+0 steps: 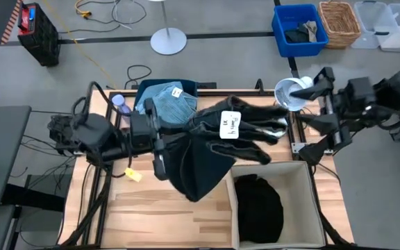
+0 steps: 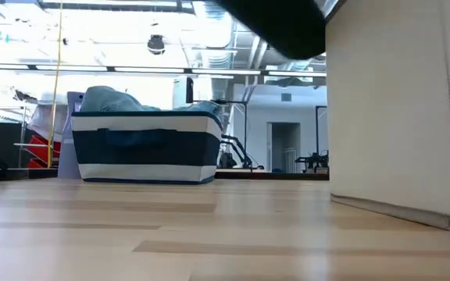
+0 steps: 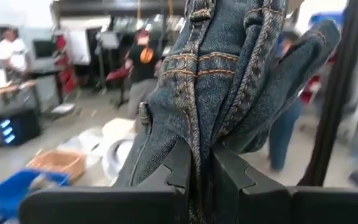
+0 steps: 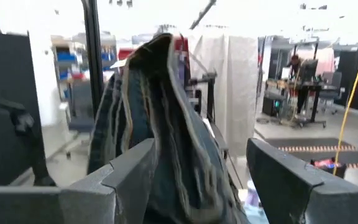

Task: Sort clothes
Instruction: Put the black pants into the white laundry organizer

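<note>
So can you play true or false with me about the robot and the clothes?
1. The left gripper is pinching the dark jeans. True.
2. The beige box has nothing in it. False: a black shirt lies inside.
3. The right gripper is squeezed shut. False: its fingers are wide apart, with the jeans hanging beside one of them.
4. The light blue denim piece is in the dark blue bin. True.
5. The jeans lie flat on the table. False: they are held up above it, partly over the box.
</note>
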You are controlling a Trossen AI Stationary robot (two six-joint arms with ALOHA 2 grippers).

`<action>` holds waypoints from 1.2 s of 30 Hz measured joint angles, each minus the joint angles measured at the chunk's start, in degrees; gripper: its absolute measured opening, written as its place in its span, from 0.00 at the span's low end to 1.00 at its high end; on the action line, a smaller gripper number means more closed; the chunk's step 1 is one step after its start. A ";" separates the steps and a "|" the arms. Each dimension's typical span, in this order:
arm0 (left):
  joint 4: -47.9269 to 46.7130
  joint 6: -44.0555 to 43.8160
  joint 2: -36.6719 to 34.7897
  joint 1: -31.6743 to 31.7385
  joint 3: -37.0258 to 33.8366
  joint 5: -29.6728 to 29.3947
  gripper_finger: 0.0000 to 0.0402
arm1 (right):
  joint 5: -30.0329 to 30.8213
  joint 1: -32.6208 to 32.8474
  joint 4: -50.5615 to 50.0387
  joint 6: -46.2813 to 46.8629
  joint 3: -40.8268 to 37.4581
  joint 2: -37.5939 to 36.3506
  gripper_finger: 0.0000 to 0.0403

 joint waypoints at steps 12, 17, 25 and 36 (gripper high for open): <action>21.74 0.46 7.33 5.13 0.08 14.56 0.06 | 0.07 1.13 13.70 -9.03 0.00 -4.83 0.67; 32.42 -0.92 11.78 5.85 0.27 16.05 0.06 | 0.07 1.11 15.77 -9.50 0.02 -7.02 0.67; 48.25 -6.65 18.79 8.54 0.28 17.10 0.06 | 0.04 1.11 14.94 -9.59 0.02 -8.81 0.67; 66.95 -20.58 32.45 12.31 7.15 23.60 0.06 | 0.01 1.11 13.79 -11.07 0.01 -11.56 0.67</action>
